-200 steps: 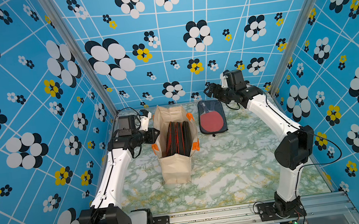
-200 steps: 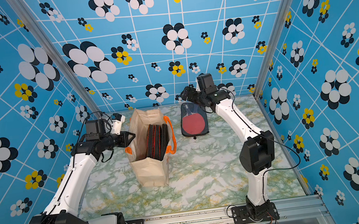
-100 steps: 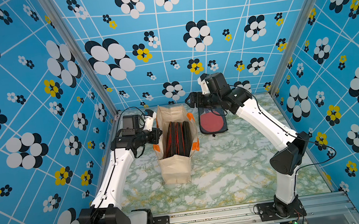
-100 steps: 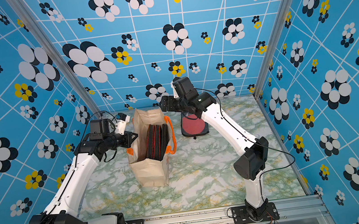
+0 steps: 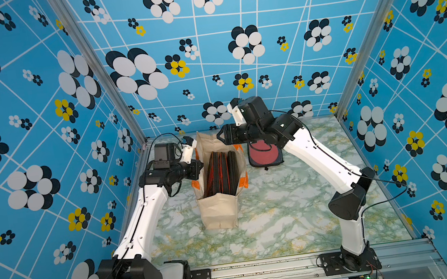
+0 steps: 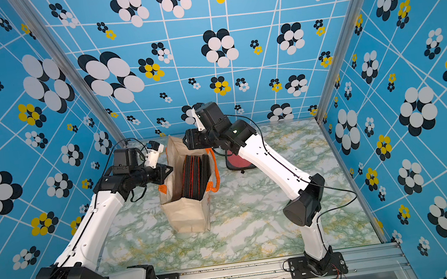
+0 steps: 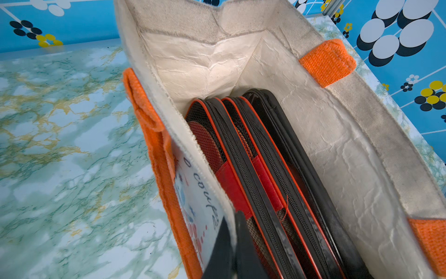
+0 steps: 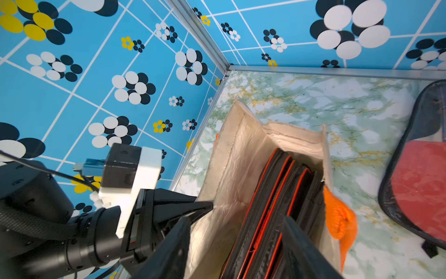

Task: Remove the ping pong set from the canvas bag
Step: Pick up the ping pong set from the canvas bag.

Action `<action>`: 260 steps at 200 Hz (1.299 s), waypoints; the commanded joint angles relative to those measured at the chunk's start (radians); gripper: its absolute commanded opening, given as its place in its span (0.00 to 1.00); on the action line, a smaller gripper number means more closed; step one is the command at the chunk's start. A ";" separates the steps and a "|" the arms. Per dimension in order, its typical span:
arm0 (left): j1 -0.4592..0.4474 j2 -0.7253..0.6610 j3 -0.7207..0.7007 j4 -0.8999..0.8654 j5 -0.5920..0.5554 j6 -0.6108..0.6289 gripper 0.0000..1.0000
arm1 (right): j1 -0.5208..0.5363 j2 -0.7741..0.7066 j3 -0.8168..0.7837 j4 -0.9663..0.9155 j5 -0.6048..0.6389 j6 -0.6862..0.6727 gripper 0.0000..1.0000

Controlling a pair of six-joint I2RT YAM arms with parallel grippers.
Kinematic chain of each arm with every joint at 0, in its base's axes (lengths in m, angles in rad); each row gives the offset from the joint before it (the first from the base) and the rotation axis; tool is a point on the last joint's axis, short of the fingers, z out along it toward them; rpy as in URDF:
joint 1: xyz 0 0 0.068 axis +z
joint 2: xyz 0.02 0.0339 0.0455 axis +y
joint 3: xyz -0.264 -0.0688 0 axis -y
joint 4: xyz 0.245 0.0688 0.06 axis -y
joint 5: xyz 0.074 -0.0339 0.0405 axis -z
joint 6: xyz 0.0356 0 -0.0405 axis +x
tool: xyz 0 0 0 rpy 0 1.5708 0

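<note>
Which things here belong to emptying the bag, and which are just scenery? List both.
Job: canvas bag; zipped paddle cases inside it; paddle case already out; left pincer, pinching the bag wall; right pincer, open over the cases.
Lying about: marble tabletop; flowered walls.

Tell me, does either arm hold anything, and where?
The left gripper pinches the canvas bag by its side wall's rim. The right gripper, open, holds nothing.

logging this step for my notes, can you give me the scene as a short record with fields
canvas bag: upright on the marble table, top open
inside bag: several zipped black-and-orange cases on edge
outside bag: one case with a red paddle, flat on the table beside it
left hand: shut on the bag's side wall
right hand: open, over the cases in the bag
</note>
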 commanded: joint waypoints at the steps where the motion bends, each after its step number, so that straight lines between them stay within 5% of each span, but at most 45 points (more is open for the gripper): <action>1: -0.010 -0.013 0.022 -0.001 0.003 0.012 0.00 | 0.022 0.055 0.015 -0.053 -0.009 0.010 0.53; 51: -0.009 -0.014 0.035 -0.008 0.008 0.007 0.00 | 0.069 0.142 0.047 -0.060 -0.001 0.029 0.43; 129: -0.014 -0.003 0.048 -0.013 0.014 0.008 0.00 | 0.077 0.232 0.061 -0.074 0.015 0.056 0.58; 260: -0.020 0.002 0.052 -0.016 0.003 0.009 0.00 | 0.076 0.381 0.194 -0.238 0.118 0.051 0.63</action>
